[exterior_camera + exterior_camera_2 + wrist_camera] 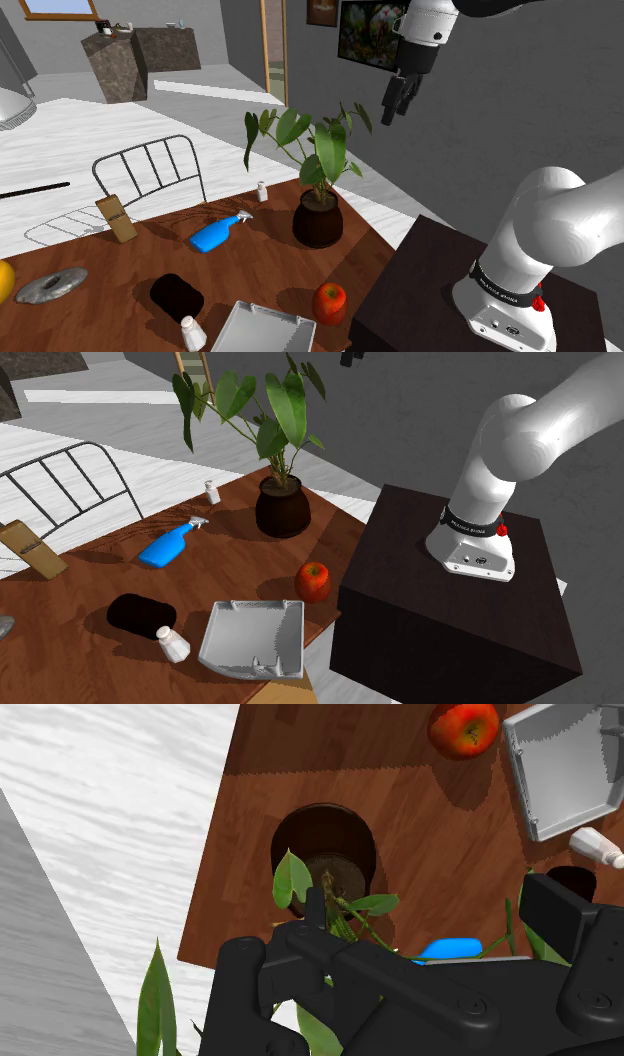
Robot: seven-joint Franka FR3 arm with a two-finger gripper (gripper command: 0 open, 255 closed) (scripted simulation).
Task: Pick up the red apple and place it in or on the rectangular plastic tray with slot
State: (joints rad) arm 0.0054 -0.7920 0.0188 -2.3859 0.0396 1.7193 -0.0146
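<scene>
on the brown table (pixel 265 255), a blue spray bottle (pixel 212 236) lies to the left. a grey tray (pixel 262 330) sits at the near edge, and a potted plant (pixel 318 222) stands behind it. the red apple (pixel 330 302) rests just beside the tray, near the dark stand (pixel 420 290). the pincer (pixel 395 112) hangs high above the plant, fingers apart and empty.

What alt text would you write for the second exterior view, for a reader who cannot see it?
A round red apple sits on a brown wooden table close beside a grey rectangular tray, near the dark box stand bearing a white robot arm. Farther back are a leafy potted plant and a blue spray bottle.
</scene>
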